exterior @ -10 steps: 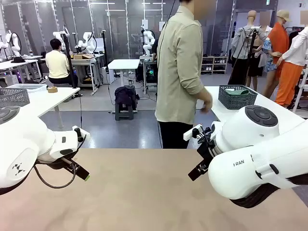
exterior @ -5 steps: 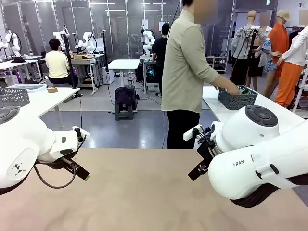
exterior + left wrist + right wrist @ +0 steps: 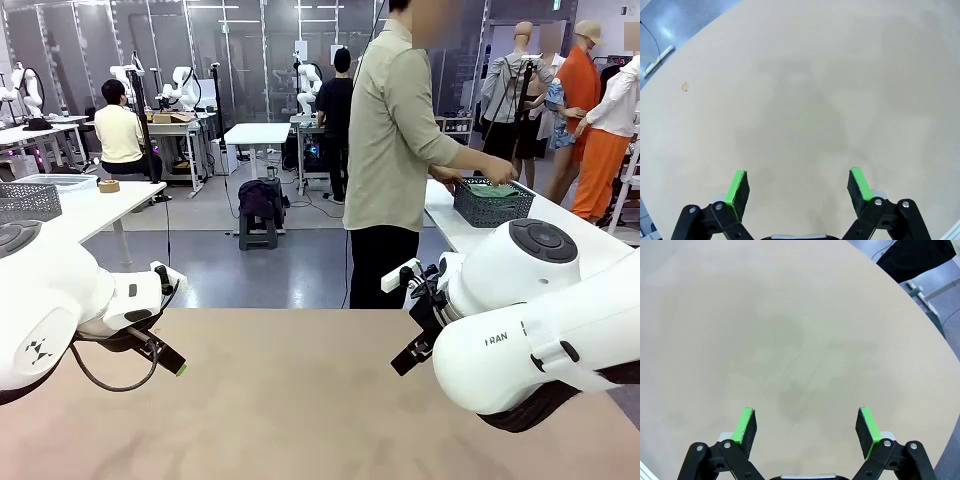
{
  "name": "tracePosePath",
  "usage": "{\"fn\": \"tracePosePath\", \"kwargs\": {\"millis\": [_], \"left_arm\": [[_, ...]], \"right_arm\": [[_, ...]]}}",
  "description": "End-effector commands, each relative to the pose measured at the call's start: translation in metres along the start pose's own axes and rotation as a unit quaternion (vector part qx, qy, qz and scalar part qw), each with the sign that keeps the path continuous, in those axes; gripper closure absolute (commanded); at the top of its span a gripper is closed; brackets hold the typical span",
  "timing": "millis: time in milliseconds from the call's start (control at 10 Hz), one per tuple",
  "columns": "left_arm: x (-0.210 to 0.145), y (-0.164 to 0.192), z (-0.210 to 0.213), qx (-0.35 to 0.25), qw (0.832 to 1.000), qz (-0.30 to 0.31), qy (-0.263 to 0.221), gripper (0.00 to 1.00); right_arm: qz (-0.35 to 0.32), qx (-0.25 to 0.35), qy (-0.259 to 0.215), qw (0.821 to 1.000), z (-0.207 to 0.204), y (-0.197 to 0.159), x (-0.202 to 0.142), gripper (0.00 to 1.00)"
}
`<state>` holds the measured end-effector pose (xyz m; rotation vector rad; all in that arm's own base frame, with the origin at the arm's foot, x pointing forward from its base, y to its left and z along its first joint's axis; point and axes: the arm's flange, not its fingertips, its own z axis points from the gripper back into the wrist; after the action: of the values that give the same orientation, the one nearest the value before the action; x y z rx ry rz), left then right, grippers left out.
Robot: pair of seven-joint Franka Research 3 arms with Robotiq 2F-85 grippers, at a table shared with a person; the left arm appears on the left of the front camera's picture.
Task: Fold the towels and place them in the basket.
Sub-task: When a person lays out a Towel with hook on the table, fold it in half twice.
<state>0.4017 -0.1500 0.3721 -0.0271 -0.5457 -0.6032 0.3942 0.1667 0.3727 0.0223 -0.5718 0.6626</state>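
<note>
The dark grey mesh basket (image 3: 493,203) stands on a white side table behind and to the right of my table. A mint green towel (image 3: 497,190) lies in it, and a person's hands (image 3: 500,176) are at its rim. Above the bare beige table my left gripper (image 3: 172,362) hangs open at the left, with its green pads (image 3: 736,188) wide apart over bare tabletop. At the right my right gripper (image 3: 408,356) is open too, nothing between its pads (image 3: 746,423). Both grippers are well short of the basket.
The beige table (image 3: 290,400) stretches between the two arms. The person (image 3: 395,150) stands just past its far edge, turned to the right. Another mesh basket (image 3: 28,201) sits on a white table at the far left.
The person has stepped to the right and reached both hands to the basket on the side table. Neither arm has moved.
</note>
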Motion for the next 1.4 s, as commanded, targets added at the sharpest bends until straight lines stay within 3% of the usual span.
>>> {"fn": "tracePosePath", "kwargs": {"millis": [0, 400, 600, 700, 900, 1200, 1300], "left_arm": [[0.0, 0.0, 0.0, 0.0, 1.0, 0.0, 0.0, 0.0], [0.0, 0.0, 0.0, 0.0, 1.0, 0.0, 0.0, 0.0], [0.003, 0.001, 0.029, -0.058, 0.998, 0.016, -0.015, 0.0], [0.005, 0.008, 0.054, -0.092, 0.995, 0.025, -0.023, 0.0], [0.009, 0.024, 0.091, -0.161, 0.984, 0.051, -0.053, 0.0], [0.004, 0.069, 0.117, -0.272, 0.949, 0.108, -0.12, 0.0], [-0.003, 0.089, 0.119, -0.317, 0.935, 0.098, -0.124, 0.0]], "right_arm": [[-0.001, 0.0, 0.0, 1.0, 0.0, 0.0, 0.0, 0.0], [0.0, 0.0, 0.0, 1.0, 0.0, 0.0, 0.0, 0.0], [-0.03, 0.018, -0.044, 0.998, 0.017, -0.006, 0.008, 0.0], [-0.056, 0.065, -0.088, 0.992, 0.034, -0.015, 0.009, 0.0], [-0.091, 0.088, -0.141, 0.982, 0.079, -0.03, 0.007, 0.0], [-0.178, 0.188, -0.225, 0.939, 0.12, -0.066, -0.01, 0.0], [-0.189, 0.247, -0.243, 0.919, 0.119, -0.079, -0.02, 0.0]]}}
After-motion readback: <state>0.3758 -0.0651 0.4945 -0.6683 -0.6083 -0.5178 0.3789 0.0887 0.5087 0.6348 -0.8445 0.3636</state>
